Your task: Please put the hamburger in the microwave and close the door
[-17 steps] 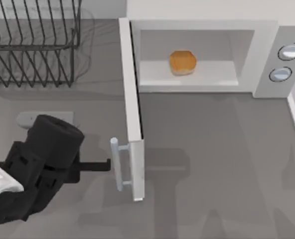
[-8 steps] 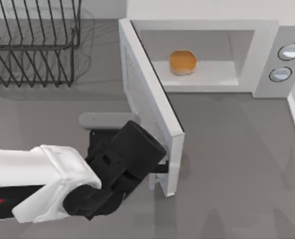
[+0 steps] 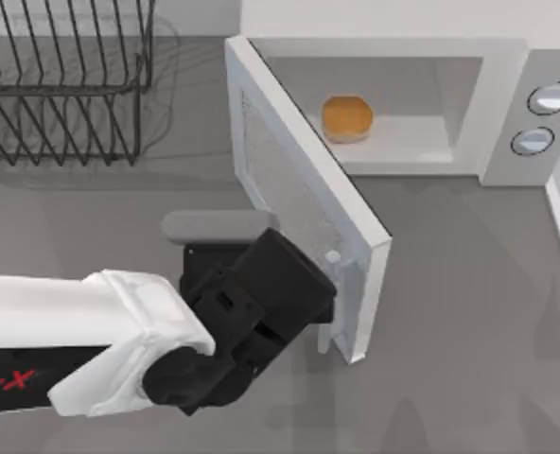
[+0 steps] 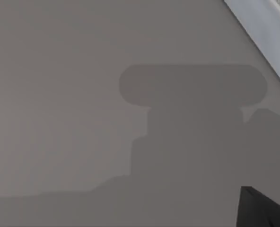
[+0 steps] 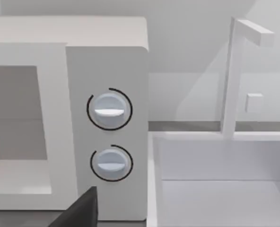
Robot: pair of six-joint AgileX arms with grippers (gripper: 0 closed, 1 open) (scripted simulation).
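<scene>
Basically, left gripper [image 3: 329,322] presses the door [image 3: 304,194] near its handle, finger state unclear; hamburger [image 3: 346,118] inside microwave [image 3: 507,104]. Risk: gripper slips off, door stays ajar.

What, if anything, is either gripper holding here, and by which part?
It cannot be told. The left gripper is against the outer face of the microwave door, by its handle, fingers hidden. The hamburger sits inside the microwave, untouched.

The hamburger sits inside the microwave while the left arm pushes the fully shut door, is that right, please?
Not quite: the door is only partly swung in, not shut, as the top view shows. The hamburger does sit inside the microwave, with the left arm at the door.
</scene>
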